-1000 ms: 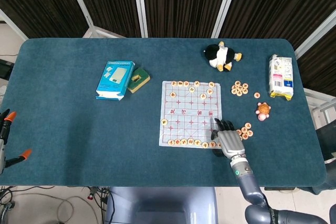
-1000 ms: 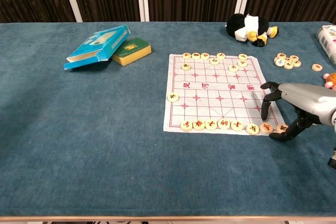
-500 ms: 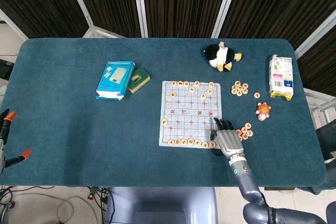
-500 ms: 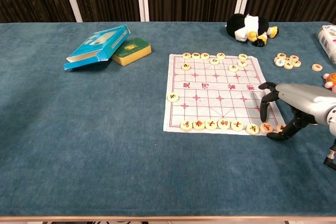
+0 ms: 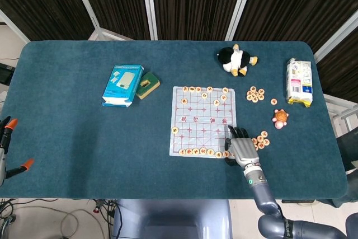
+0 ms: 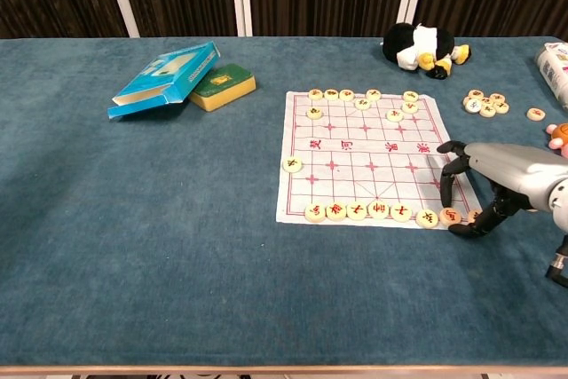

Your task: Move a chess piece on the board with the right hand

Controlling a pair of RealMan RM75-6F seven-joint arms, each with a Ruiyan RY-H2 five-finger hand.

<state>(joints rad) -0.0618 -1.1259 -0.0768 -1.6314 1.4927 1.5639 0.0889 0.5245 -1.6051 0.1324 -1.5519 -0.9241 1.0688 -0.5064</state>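
Observation:
A white paper chess board (image 5: 193, 132) (image 6: 355, 175) lies on the blue table, with round wooden pieces in a row along its near edge (image 6: 357, 211) and several at its far edge (image 6: 346, 95). My right hand (image 5: 240, 148) (image 6: 484, 175) hovers over the board's near right corner, palm down. Its fingers (image 6: 445, 185) are curled downward and apart, just above the rightmost piece (image 6: 450, 216). The thumb reaches the cloth beside the board. Nothing is held. A lone piece (image 6: 291, 164) sits at the board's left edge. My left hand is open at the far left edge of the head view.
Loose pieces (image 5: 255, 94) (image 5: 260, 139) lie right of the board. A plush penguin (image 5: 235, 60), a small orange toy (image 5: 280, 117) and a white packet (image 5: 298, 81) are at the right. A blue box (image 5: 122, 84) and a green box (image 5: 147, 84) sit at the left.
My right hand has barely shifted: the fingertips sank slightly toward the corner piece and the thumb drew in a little. No piece has moved.

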